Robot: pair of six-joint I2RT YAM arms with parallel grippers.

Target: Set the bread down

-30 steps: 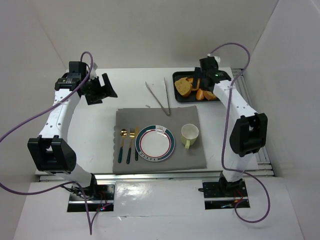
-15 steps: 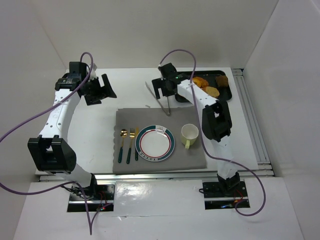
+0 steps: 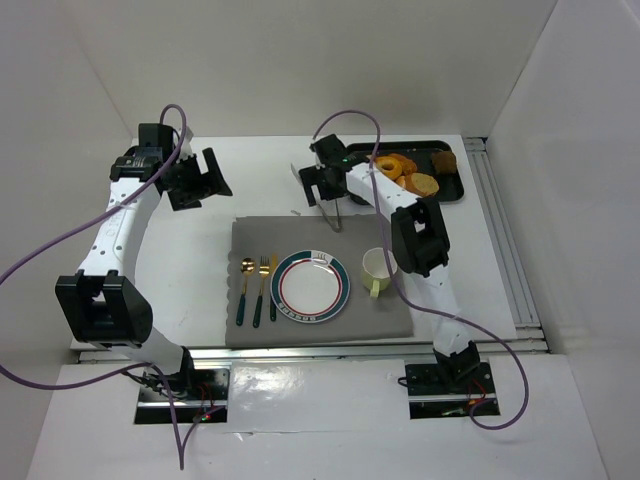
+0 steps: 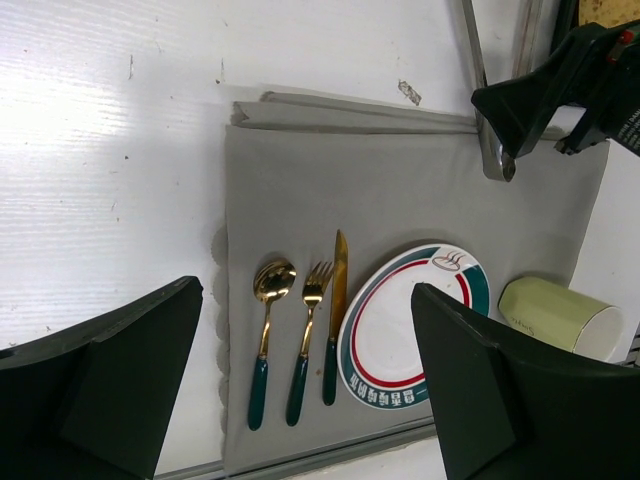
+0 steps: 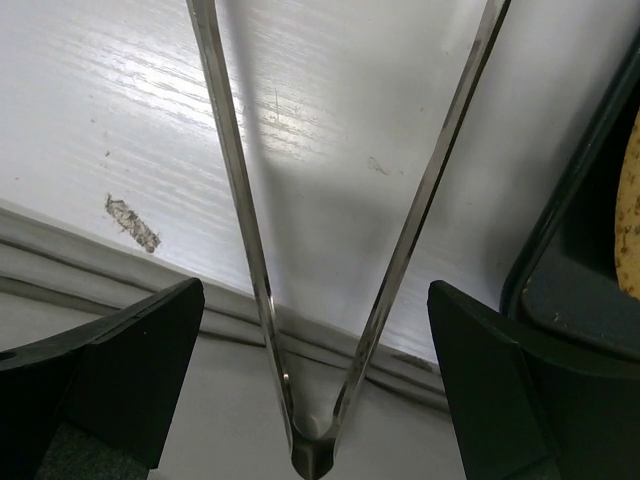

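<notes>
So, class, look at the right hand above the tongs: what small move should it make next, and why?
Probably lower straight down and close on the tongs. The right hand is open, and the tongs lie ungripped on the table, framed between its fingers. The bread sits in the tray, and the plate is bare.

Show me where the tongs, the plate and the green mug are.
tongs [image 5: 312,448]: right wrist view, on the hinge end.
plate [image 3: 311,287]: top view, on its bare centre.
green mug [image 3: 379,265]: top view, on its open mouth.
</notes>
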